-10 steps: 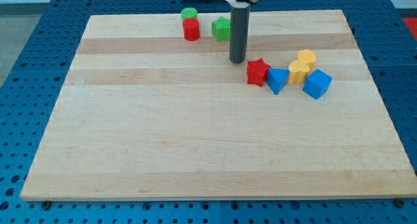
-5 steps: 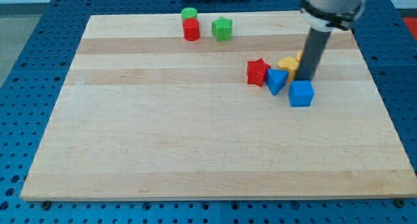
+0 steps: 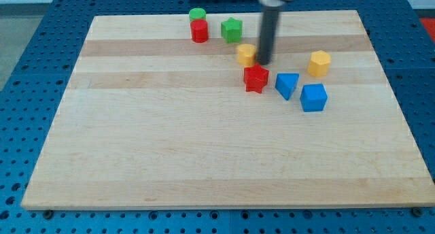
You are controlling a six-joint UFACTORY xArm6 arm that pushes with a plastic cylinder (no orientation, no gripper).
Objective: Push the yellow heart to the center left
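Note:
The yellow heart (image 3: 246,54) lies on the wooden board (image 3: 204,145), above centre, a little right of the middle. My tip (image 3: 263,62) is right against the heart's right side. The rod is blurred. The red star (image 3: 256,78) sits just below the heart and the tip.
A blue triangular block (image 3: 287,85) and a blue cube (image 3: 314,97) lie right of the red star. A yellow hexagonal block (image 3: 319,62) is further right. At the view's top are a green cylinder (image 3: 197,15), a red cylinder (image 3: 199,32) and a green star (image 3: 232,30).
My tip swept from the right cluster to the left, carrying the yellow heart left and up. The red star shifted slightly left. The yellow hexagonal block now stands alone.

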